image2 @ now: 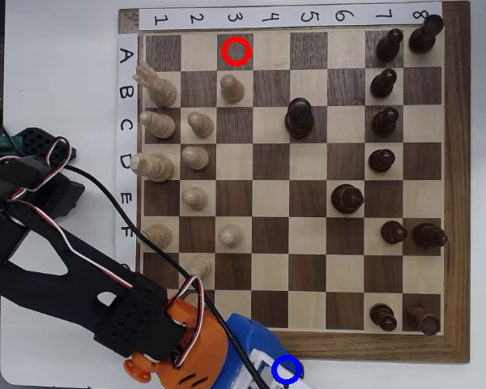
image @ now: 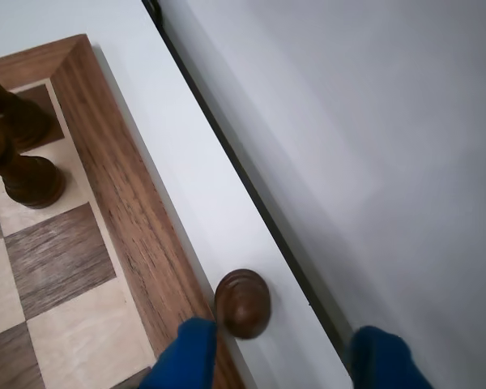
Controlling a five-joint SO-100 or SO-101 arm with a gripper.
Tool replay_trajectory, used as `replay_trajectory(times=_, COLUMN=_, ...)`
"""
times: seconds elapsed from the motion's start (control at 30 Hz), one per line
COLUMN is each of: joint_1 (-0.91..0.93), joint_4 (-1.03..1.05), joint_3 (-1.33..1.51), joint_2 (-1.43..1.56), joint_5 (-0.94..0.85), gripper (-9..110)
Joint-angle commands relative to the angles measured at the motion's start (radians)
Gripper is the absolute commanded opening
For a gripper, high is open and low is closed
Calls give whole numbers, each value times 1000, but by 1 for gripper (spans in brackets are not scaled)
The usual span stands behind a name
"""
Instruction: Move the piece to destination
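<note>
1. The piece (image: 243, 302) sits low in the wrist view, just right of centre, seen from above as a round dark-brown head. It stands on the white counter (image: 186, 162) strip, touching or just beside the chessboard's wooden frame (image: 117, 162).
2. In the overhead view the piece is barely visible: a dark sliver at the blue ring marking the destination (image2: 286, 369), at the bottom edge below the board's lower border. It appears to stand at that ring.
3. The claw (image: 285, 352) is open. Its two blue fingertips (image: 186, 356) stand apart at the bottom of the wrist view; the left one is close against the piece, the right one well clear. Nothing is gripped.
4. Judged from this, the placing step looks done and the release is in hand.
5. The next move calls for lifting the claw straight away without the left fingertip dragging the pawn, since the two look almost in contact.
6. Further out, the chessboard (image2: 292, 174) carries pale pieces on its left and dark ones on its right; a red ring (image2: 236, 50) lies at the top.
</note>
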Motion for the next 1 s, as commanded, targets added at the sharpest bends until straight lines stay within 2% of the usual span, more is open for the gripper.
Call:
replay_trajectory(times=0.0, joint_1=-17, joint_4=-12, joint_3=-221, joint_2=41, joint_5=34, gripper=35)
replay_trajectory(times=0.17, joint_1=-26, joint_4=23, joint_3=-209, joint_2=115, joint_5=5, gripper=36)
replay_trajectory(times=0.4, joint_1=-23, joint_4=54, joint_3=-98, joint_2=382, joint_5=-106, gripper=29)
replay_trajectory(times=0.73, joint_1=-9, joint_4=103, joint_3=109, joint_2=887, joint_5=-453, gripper=21)
replay_trajectory(times=0.97, joint_1=71, joint_4=285, joint_3=198, joint_2=1140, joint_5=-738, gripper=14)
